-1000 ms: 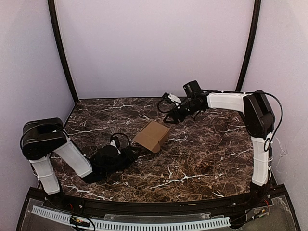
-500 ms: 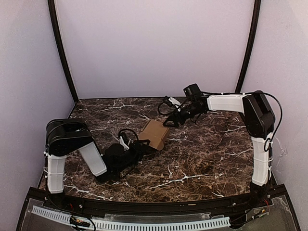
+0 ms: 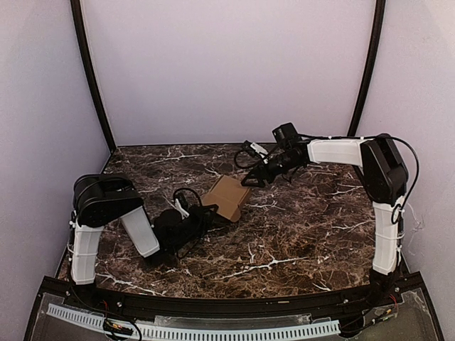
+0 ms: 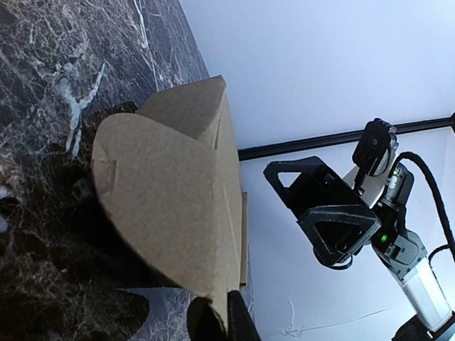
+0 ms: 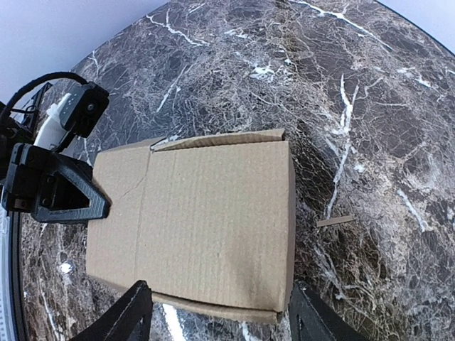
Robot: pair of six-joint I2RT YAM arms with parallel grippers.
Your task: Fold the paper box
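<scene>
- One paper box point(image 3: 227, 197), frame centre, on marble table point(image 3: 306, 227); open tabletop lower right.
- Left gripper point(image 3: 207, 214): closed on box's left flap edge.
- Right gripper point(image 3: 250, 179): jaws apart, at box's upper-right edge.

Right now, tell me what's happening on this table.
Two robot arms are working on a brown paper box lying on the marble table. The left tool is shut on the box's near edge. The right tool hangs open over its far edge, gripping nothing. The box is only partly folded, a flap loose.
</scene>
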